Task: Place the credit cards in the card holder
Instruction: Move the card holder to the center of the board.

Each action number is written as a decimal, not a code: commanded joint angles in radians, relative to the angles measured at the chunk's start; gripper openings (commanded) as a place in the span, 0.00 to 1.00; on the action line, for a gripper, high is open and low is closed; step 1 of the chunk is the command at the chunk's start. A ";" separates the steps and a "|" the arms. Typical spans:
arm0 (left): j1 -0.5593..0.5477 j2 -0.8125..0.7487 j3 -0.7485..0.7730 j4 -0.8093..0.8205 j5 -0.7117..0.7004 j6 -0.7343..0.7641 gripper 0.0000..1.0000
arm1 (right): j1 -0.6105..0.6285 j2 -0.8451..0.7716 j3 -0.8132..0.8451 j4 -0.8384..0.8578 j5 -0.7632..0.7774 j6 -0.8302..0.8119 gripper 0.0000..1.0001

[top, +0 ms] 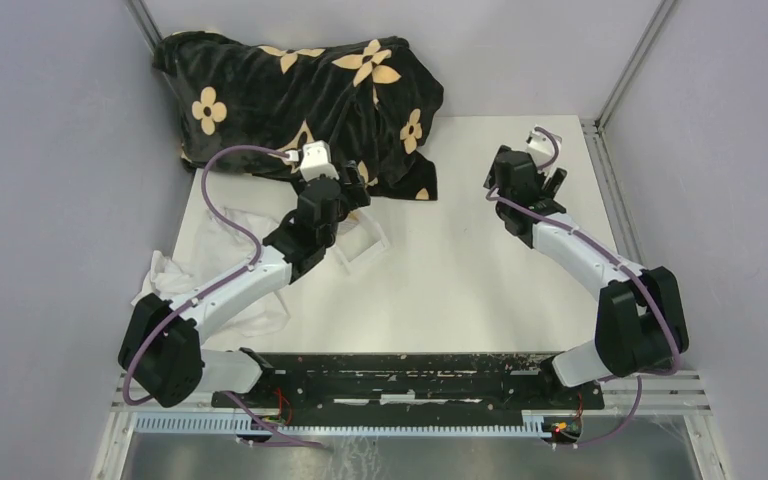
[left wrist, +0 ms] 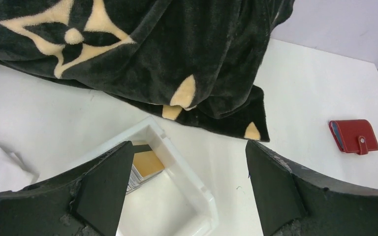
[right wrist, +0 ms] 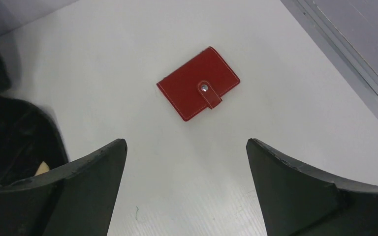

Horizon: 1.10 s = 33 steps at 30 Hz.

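Hovering wide apart and empty, your left gripper (left wrist: 186, 147) over the box (left wrist: 203, 192) of cards (left wrist: 146, 163), your right gripper (right wrist: 186, 142) over the wallet (right wrist: 198, 90).

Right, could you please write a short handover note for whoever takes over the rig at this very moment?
Left gripper: open, empty, above the clear box.
Right gripper: open, empty, above the card holder.
Credit cards: inside the clear box, beside the black flowered blanket; an orange one shows.
Card holder: flat on the table, snapped shut, apart from the box.
Done: nothing yet; no card in the holder.
Left: open the holder, lift the cards out, slot them in.
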 commanded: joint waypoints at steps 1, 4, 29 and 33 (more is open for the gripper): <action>-0.050 0.000 0.067 -0.013 -0.056 -0.035 0.92 | 0.006 0.019 0.069 -0.099 0.096 0.049 0.99; -0.093 0.030 0.109 -0.021 -0.055 -0.023 0.92 | 0.003 0.047 0.154 -0.276 0.174 0.155 1.00; -0.215 0.405 0.378 -0.036 0.103 0.068 0.89 | -0.299 0.401 0.337 -0.383 -0.311 0.516 0.94; -0.215 0.422 0.375 0.011 0.123 0.079 0.88 | -0.327 0.423 0.308 -0.303 -0.347 0.518 0.94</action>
